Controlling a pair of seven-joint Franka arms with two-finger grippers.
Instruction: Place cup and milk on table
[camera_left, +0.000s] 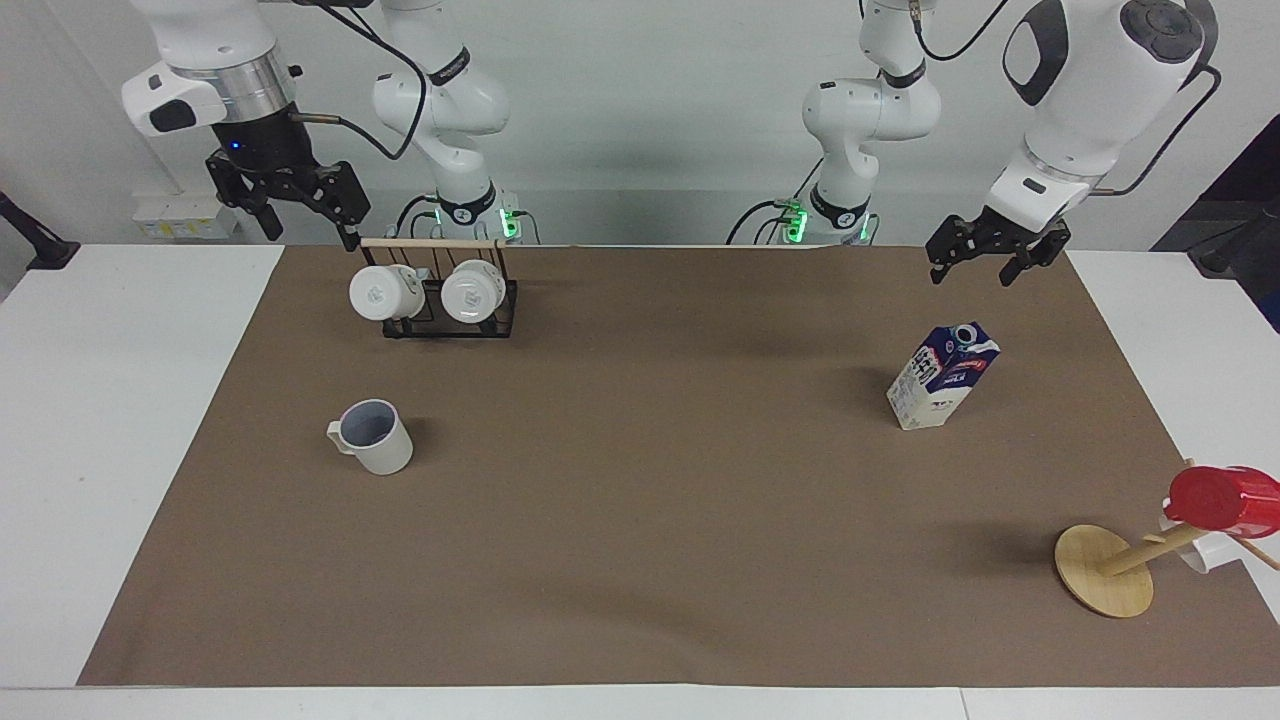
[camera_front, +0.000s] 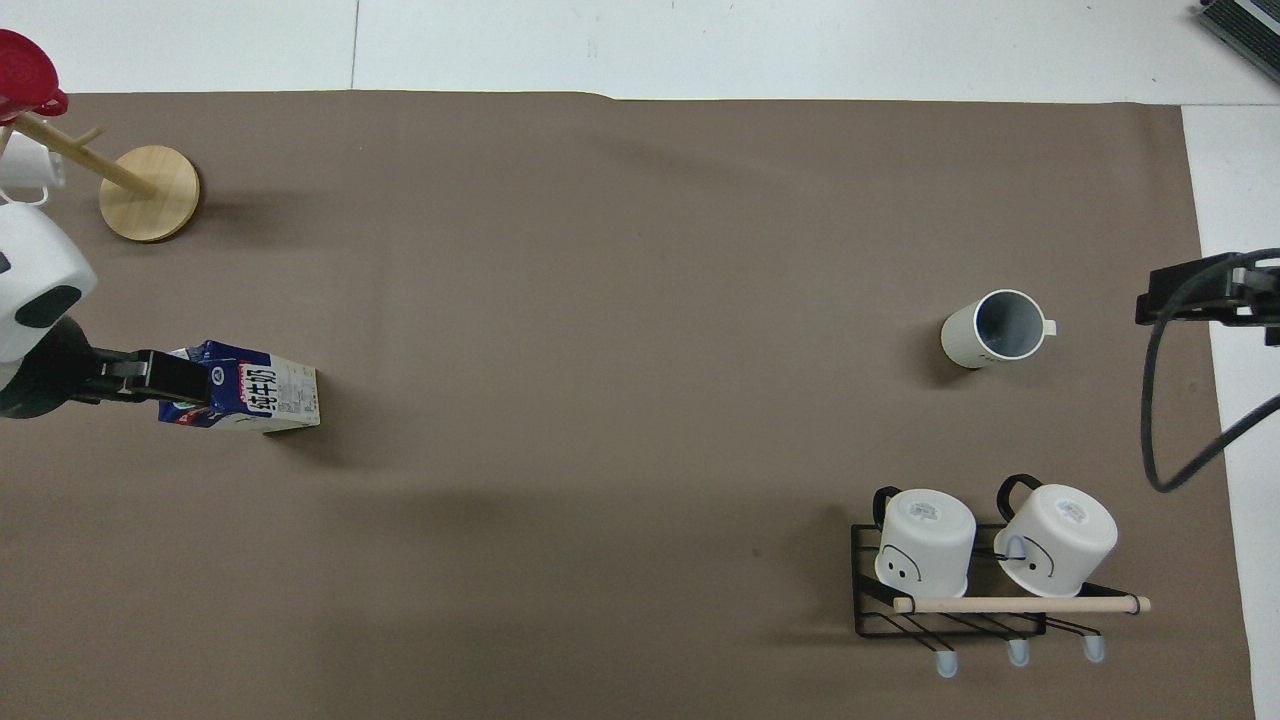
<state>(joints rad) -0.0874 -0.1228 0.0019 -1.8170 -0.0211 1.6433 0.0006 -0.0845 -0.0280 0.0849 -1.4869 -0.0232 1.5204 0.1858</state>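
The cup, off-white with a greyish-blue inside, stands upright on the brown mat of the table, toward the right arm's end. Upright too is the milk, a blue-and-white carton on the mat toward the left arm's end. My left gripper hangs open and empty in the air over the carton's top, clear of it. Raised over the cup's end of the table, my right gripper is open and empty as well.
A black wire rack with two white mugs and a wooden bar stands nearer to the robots than the cup. A wooden mug tree carrying a red cup stands farther out than the milk.
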